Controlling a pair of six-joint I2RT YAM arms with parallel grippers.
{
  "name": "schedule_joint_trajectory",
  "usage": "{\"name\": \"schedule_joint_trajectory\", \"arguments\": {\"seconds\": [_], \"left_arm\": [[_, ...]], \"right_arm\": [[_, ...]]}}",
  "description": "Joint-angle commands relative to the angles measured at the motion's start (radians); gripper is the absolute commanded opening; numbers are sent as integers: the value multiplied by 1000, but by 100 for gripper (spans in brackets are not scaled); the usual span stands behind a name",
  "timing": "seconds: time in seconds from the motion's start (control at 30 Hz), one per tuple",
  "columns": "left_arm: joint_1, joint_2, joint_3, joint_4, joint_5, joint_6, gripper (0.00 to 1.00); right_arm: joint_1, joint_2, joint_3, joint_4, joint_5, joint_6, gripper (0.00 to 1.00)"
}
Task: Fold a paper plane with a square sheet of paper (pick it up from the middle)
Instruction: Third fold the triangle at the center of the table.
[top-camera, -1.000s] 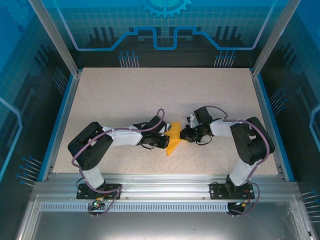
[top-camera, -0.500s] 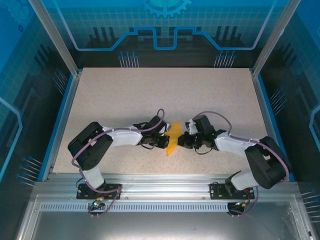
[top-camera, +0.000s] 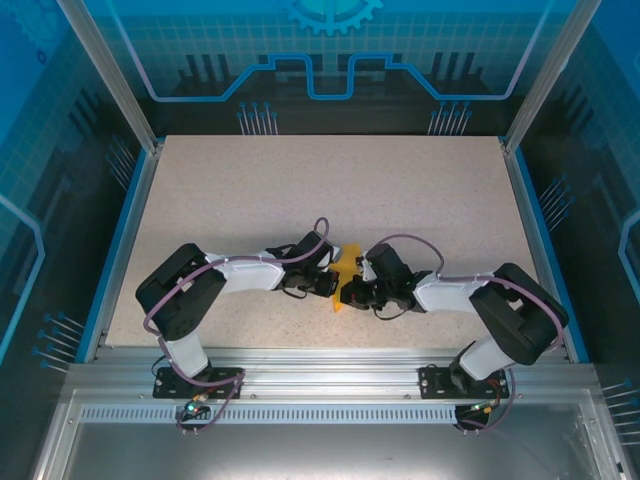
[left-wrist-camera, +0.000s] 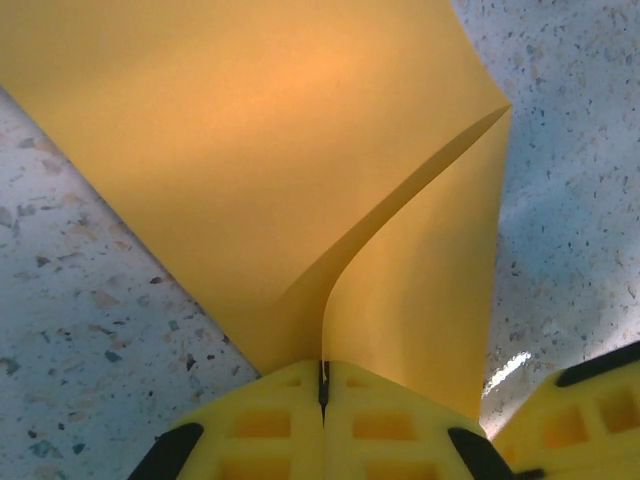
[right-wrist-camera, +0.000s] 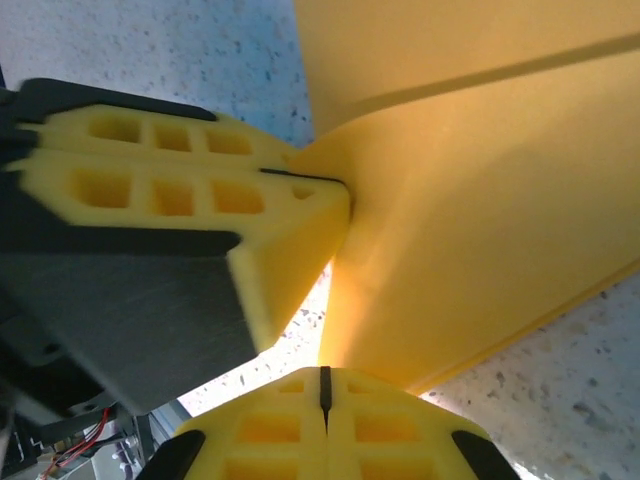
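Speckled beige tabletop, near its front centre: the thin orange-yellow square sheet of paper, partly folded, is held between both arms. The left gripper is clenched on one edge of it. The right gripper is clenched on a neighbouring flap, just beside. For a clean crease, you should keep both pinches firm and bring the layers flush before pressing. The overhead view gives you the arms' placement; the wrist views add the curled, unflattened fold.

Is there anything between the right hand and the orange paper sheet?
Nothing visible stands between them. The right hand is shut on the sheet, and the left hand pinches the same sheet right beside it.
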Motion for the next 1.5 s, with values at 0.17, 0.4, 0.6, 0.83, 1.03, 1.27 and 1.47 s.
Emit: {"name": "schedule_joint_trajectory", "arguments": {"seconds": [0.17,0.4,0.6,0.83,1.03,1.27,1.47], "left_arm": [[6,31,-5,-2,31,-2,4],[6,30,-11,2,31,-5,4],[6,31,-11,4,32,-5,4],[6,31,-9,4,36,-7,4],[7,31,-12,6,37,-7,4],[7,23,-17,3,36,-5,4],[7,24,-14,4,36,-8,4]], "right_arm": [[19,79,-18,43,17,14,5],[22,-35,-6,-24,7,-11,7],[46,-48,-18,7,-12,5,8],[57,22,-45,60,6,28,8],[56,98,-41,84,2,27,7],[59,-11,-25,-12,4,10,7],[78,-41,-8,-45,27,10,8]]}}
